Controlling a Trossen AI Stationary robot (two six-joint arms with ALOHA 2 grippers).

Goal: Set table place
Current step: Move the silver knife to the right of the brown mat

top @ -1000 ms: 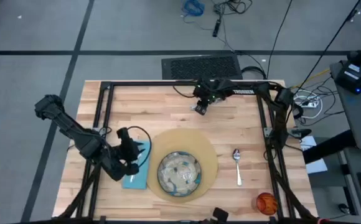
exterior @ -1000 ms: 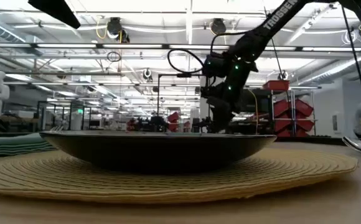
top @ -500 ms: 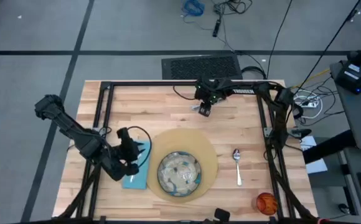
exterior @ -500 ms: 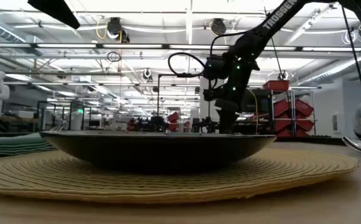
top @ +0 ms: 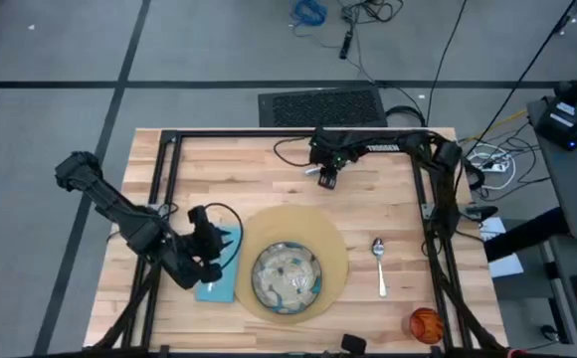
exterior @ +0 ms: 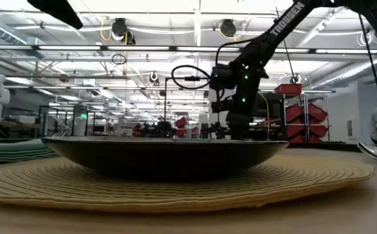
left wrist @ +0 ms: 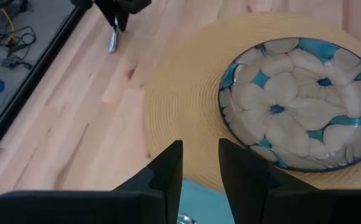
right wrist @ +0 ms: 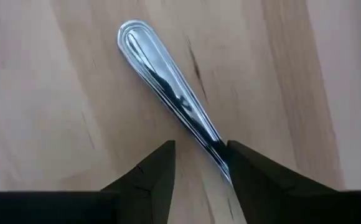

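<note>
A speckled dish point(top: 287, 275) with a blue flower pattern sits on the round tan placemat point(top: 334, 247). A teal napkin point(top: 218, 286) lies to the placemat's left, a spoon point(top: 379, 265) to its right, and an orange cup point(top: 425, 323) stands at the near right. My left gripper point(left wrist: 200, 152) hovers open over the napkin's edge beside the placemat, with nothing between its fingers. My right gripper point(top: 326, 167) is near the table's far edge, open over a silver utensil point(top: 325, 180); only the utensil's handle point(right wrist: 162, 74) shows. My right gripper has its two fingers apart and does not grip the silver utensil. The fingers come from above, pointing down. The utensil lies on the table below them.
A black metal frame point(top: 166, 179) stands over the wooden table point(top: 259, 189), with bars along the far, left and right sides. Bare wood lies between the far bar and the placemat. Cables trail from the right arm point(top: 408, 149).
My right gripper has swung from a tilt to pointing straight down, shifting slightly toward the table's right and near edges with nothing in its fingers.
</note>
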